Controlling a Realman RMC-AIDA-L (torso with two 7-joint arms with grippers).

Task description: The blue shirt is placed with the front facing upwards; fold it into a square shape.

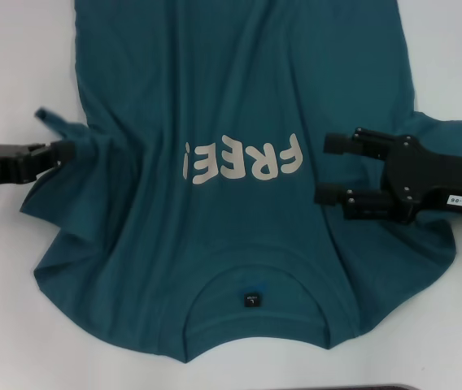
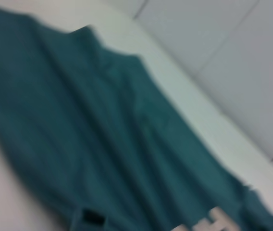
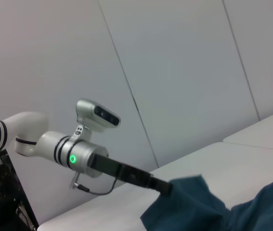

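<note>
Shirt (image 1: 239,106) lay face-up on table (image 1: 3,325), collar nearest robot; left gripper (image 1: 70,149) apparently pinched its sleeve for folding inward; right gripper (image 1: 329,169) hovered above, jaws wide.

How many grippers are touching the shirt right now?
1. The left gripper is shut on the bunched left sleeve of the blue shirt. The right gripper hovers open above the shirt's right side, apparently without contact.
</note>
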